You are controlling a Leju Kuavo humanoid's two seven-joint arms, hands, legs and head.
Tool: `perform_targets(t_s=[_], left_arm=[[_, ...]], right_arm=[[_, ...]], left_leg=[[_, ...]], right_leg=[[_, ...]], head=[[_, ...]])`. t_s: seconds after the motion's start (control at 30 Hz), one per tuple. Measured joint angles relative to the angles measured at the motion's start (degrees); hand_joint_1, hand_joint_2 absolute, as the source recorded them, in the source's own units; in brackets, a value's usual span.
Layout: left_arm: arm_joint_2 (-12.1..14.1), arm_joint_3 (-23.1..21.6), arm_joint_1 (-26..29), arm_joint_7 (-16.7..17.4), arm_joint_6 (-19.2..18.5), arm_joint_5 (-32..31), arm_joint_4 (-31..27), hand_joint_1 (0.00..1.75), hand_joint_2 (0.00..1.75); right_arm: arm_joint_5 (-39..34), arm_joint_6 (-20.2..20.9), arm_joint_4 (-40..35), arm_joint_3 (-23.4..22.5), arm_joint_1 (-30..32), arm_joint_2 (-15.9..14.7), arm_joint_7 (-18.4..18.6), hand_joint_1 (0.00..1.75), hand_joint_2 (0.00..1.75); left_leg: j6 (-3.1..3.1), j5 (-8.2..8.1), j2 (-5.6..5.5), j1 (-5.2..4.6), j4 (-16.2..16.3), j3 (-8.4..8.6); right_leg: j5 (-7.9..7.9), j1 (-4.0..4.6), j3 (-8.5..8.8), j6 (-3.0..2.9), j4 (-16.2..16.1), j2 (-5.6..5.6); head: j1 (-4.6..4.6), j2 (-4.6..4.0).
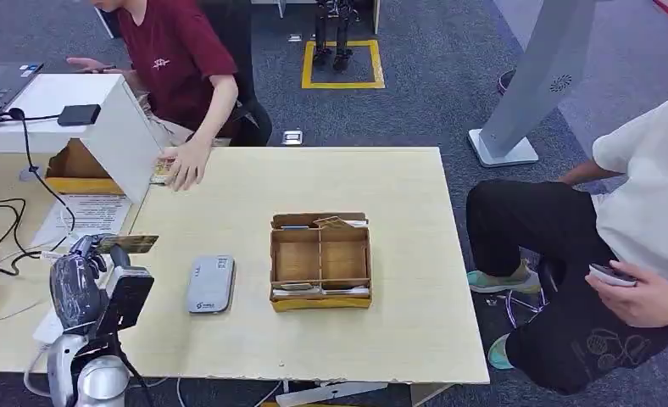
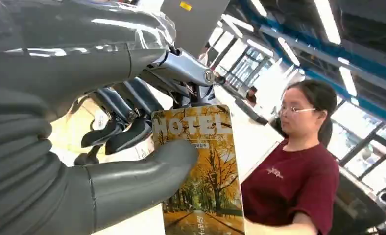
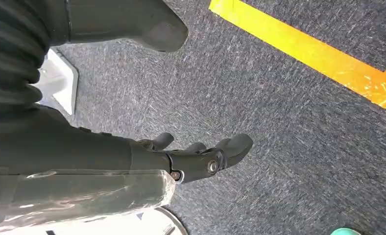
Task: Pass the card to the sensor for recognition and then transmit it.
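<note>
The left hand (image 1: 89,263) pinches the card (image 1: 128,244) flat over the desk's (image 1: 415,339) left edge, probably to lay it on the sensor (image 1: 210,283) beside it, while the right hand (image 3: 201,156) hangs slack over the floor, fingers loosely apart.

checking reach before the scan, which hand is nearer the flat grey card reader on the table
Left. The left hand, holding the autumn-photo hotel card, is raised just beside the grey card reader; the right hand hangs over the carpet.
</note>
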Motion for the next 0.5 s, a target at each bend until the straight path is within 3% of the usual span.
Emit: perform_targets(t_s=[0.03, 0.1, 0.13, 0.27, 0.5], left_arm=[[-0.33, 0.02, 0.04, 2.81, -3.18, 2.52, 0.02, 1.75, 1.75], [-2.05, -0.09, 0.14, 8.18, -13.54, 5.81, 1.07, 1.75, 1.75], [-2.73, -0.35, 0.40, 8.21, -16.49, 5.81, 2.17, 1.75, 1.75], [-4.79, -1.25, 0.91, 8.21, -16.15, 6.05, 4.59, 1.75, 1.75], [-5.18, -1.29, 0.92, 8.67, -16.17, 6.88, 5.79, 1.75, 1.75]], right_arm=[[0.00, 0.00, 0.00, 0.00, -0.02, 0.00, 0.09, 0.00, 1.75], [0.04, 0.02, 0.00, -0.13, -0.04, 0.00, 0.00, 0.00, 1.75], [0.07, 0.02, 0.00, -0.20, -0.07, 0.00, -0.04, 0.00, 1.75], [0.11, 0.04, 0.00, -0.28, -0.22, 0.00, -0.28, 0.00, 1.75], [0.11, 0.02, 0.00, -0.33, -0.27, 0.00, -0.31, 0.00, 1.75]], left_leg=[[0.00, 0.00, 0.00, -0.01, 0.00, 0.01], [0.01, -0.01, -0.04, -0.03, 0.00, 0.00], [0.01, 0.00, -0.06, -0.02, 0.00, -0.03], [0.02, -0.01, 0.05, -0.03, 0.04, -0.03], [0.03, -0.02, 0.02, -0.01, 0.05, -0.04]], right_leg=[[0.00, -0.01, -0.01, 0.00, -0.01, 0.01], [-0.01, -0.02, 0.01, 0.01, -0.02, -0.03], [-0.01, -0.02, 0.01, 0.01, -0.02, -0.06], [0.03, -0.03, -0.03, 0.05, -0.02, 0.09], [0.02, -0.02, -0.06, 0.05, -0.02, 0.07]], head=[[0.00, 0.00], [-0.02, 0.00], [0.00, 0.00], [0.02, 0.00], [0.02, 0.00]])
